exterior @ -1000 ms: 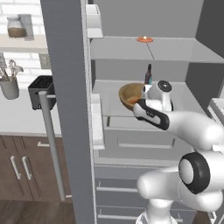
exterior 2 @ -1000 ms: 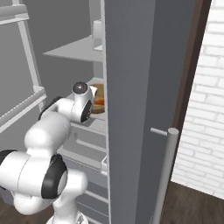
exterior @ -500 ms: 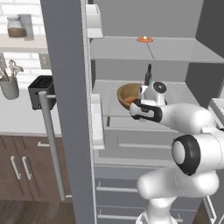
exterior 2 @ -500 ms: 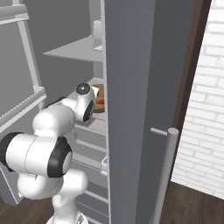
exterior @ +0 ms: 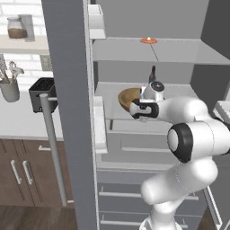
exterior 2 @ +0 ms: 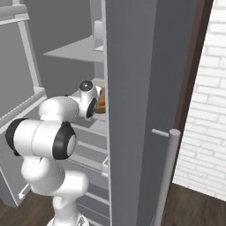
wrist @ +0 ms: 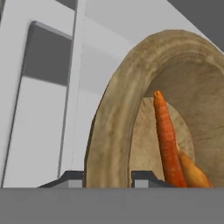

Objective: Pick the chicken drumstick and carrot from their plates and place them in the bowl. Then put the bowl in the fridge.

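- One round light-brown wooden bowl is held tilted over the pale grey middle shelf of the tall grey fridge, near that shelf's left side.
- The two-finger gripper pinches the bowl's thick wall: in the hand view one dark finger tip stands outside the rim and the other inside, with the wood between them.
- Inside the bowl lie two things: one slim orange-red carrot, running along the inner wall, and one plumper orange-brown chicken drumstick just beside it and touching it; only part of the drumstick shows.
- In the right base view a small patch of the bowl and its orange contents shows past the wrist, by the edge of the right-hand door.
- Two grey fridge doors stand open: the left door, with one long bar handle, and the right door, with one bar handle.
- One small orange-red flat item rests on the upper shelf, towards its middle.
- One dark slim bottle stands at the back of the middle shelf, behind the wrist.
- On the counter left of the fridge stand one black toaster and one grey utensil holder; one jar sits on a wall shelf above.
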{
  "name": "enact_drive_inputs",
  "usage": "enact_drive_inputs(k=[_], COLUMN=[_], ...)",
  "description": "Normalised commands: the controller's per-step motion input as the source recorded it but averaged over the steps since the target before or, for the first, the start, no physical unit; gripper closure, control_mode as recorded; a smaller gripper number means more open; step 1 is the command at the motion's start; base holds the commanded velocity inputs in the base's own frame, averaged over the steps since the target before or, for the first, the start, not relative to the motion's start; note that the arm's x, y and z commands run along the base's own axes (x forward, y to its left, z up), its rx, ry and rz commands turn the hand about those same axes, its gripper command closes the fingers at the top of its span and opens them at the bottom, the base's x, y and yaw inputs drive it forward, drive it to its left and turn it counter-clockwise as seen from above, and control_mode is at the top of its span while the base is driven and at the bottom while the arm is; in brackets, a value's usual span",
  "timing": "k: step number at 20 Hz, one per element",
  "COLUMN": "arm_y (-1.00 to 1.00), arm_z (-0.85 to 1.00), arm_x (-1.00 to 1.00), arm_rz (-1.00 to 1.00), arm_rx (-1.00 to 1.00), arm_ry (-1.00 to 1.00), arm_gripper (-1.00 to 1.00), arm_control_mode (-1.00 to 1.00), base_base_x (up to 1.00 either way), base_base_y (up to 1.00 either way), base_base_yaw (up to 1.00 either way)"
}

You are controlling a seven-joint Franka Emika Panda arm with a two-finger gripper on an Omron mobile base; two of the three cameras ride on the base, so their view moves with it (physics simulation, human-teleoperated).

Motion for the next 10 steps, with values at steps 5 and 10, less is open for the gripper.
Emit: enact_drive_inputs(k=[5, 10], arm_y=[0.0, 0.0], arm_z=[-0.19, -0.25], arm_x=[0.31, 0.2], arm_rz=[0.0, 0.0], arm_rx=[-0.03, -0.02], arm_ry=[0.0, 0.0], arm_gripper=[1.0, 1.0], arm_control_mode=[-1.0, -1.0], base_base_x=[0.0, 0.0], base_base_y=[0.0, 0.0], base_base_yaw=[0.0, 0.0])
